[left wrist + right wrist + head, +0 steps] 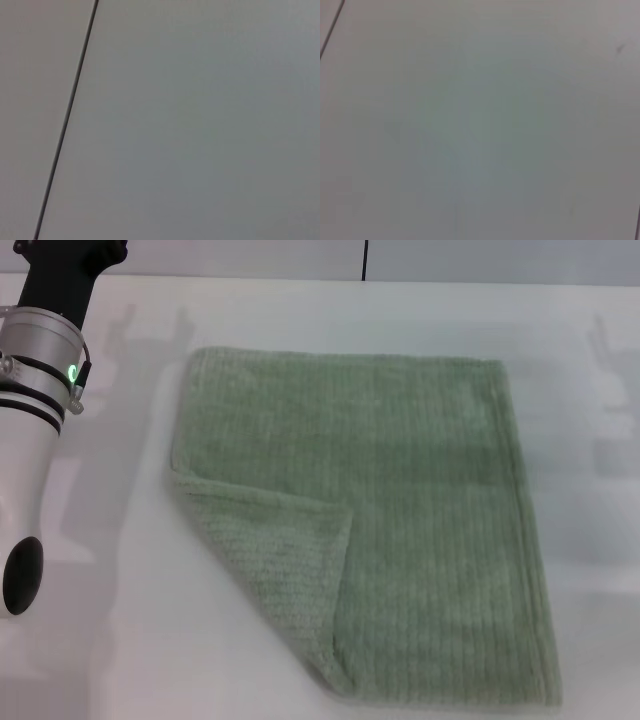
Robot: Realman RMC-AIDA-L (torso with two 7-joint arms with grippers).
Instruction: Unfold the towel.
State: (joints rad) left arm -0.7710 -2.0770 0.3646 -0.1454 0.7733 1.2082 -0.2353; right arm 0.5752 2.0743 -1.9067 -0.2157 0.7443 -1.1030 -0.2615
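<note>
The pale sage-green towel point(400, 500) lies flat on the white table in the middle of the head view. Its near-left corner point(275, 560) is folded over onto the cloth as a triangular flap, underside up. My left arm point(35, 410) rises along the left edge of the head view, well left of the towel; its gripper is out of frame. The right arm and its gripper do not show in the head view. Both wrist views hold only plain pale surface, without towel or fingers.
The white table point(100, 640) stretches around the towel on all sides. A thin dark seam point(67, 115) crosses the left wrist view. The back edge of the table point(300, 280) meets a grey wall.
</note>
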